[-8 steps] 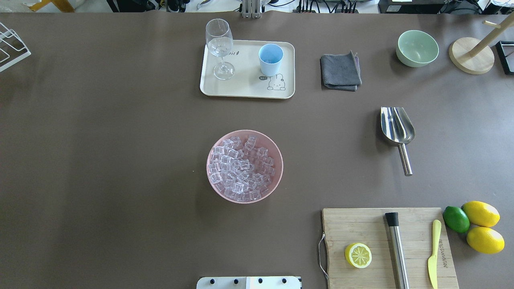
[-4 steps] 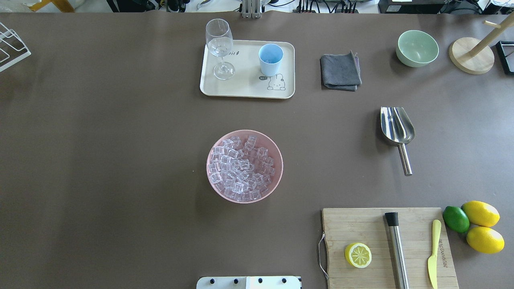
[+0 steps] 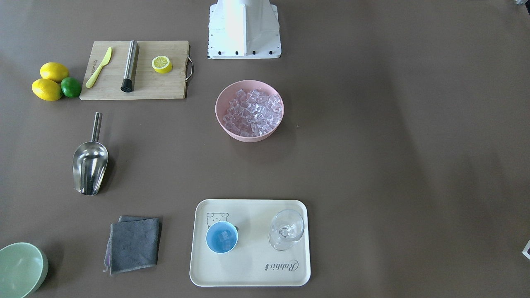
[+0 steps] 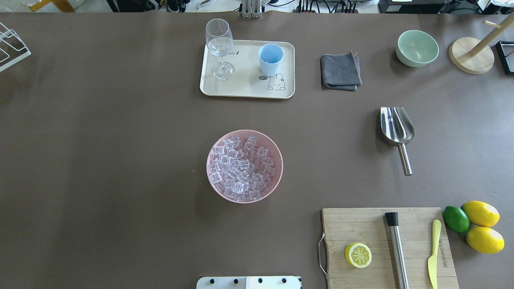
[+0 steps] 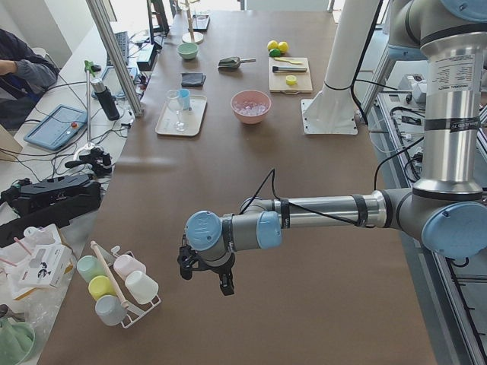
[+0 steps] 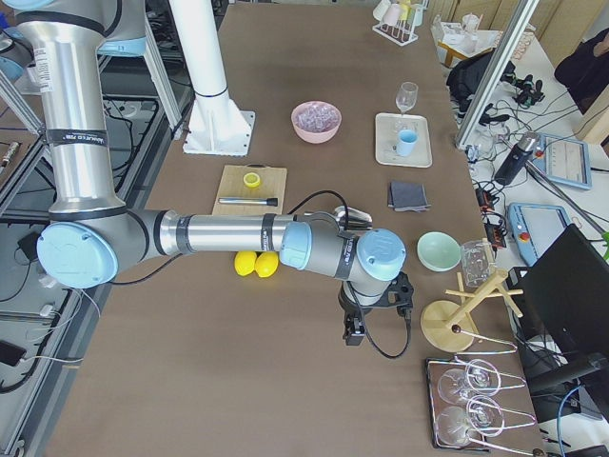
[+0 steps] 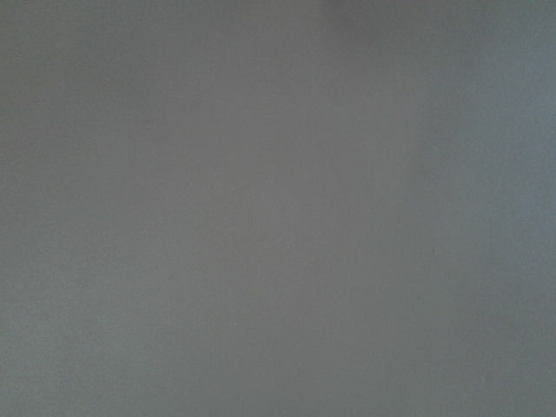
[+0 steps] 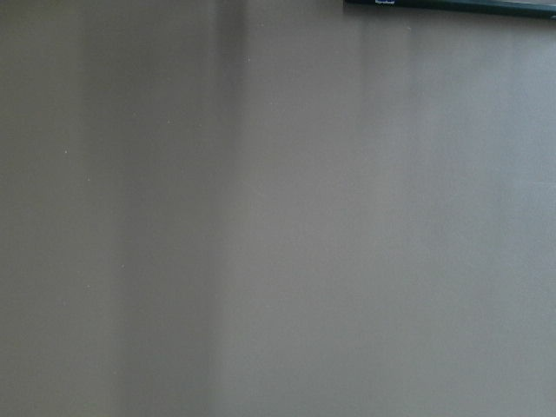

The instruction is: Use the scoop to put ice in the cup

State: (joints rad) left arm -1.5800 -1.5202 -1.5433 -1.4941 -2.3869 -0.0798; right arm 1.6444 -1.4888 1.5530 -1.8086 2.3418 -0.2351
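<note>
Scoop [image 4: 396, 127] lies flat on the table [image 4: 120, 160], right of centre in the overhead view, trough toward the top of the frame and handle toward the bottom, nothing touching it. Cup [image 4: 270, 59] stands upright on the right half of the tray [image 4: 245, 90] at top centre. A wine glass [image 4: 219, 44] stands on the tray's left half, apart from the cup. The front view looks down into the cup and I see a few cubes at its bottom. Most of the ice [image 4: 241, 168] is piled in the pink bowl [image 4: 277, 160] mid-frame, well apart from both tray and scoop. Grey cloth [image 4: 340, 72] sits between the tray and the green bowl [image 4: 417, 48] along the top right. Cutting board [image 4: 373, 228] is at lower right, carrying a lemon half [image 4: 358, 255], a steel cylinder [image 4: 397, 249] and a yellow knife [image 4: 433, 253]. Left gripper [image 5: 204, 280] shows only in the left side view, low over bare table at the near end, well apart from all of it; its jaws are wide open. Right gripper [image 6: 378, 319] shows only in the right side view, low over bare table near the wooden stand [image 6: 455, 319]; its jaws are wide open too. Both wrist cams give me bare table surface, the right one also a dark bar-shaped object along its top edge.
</note>
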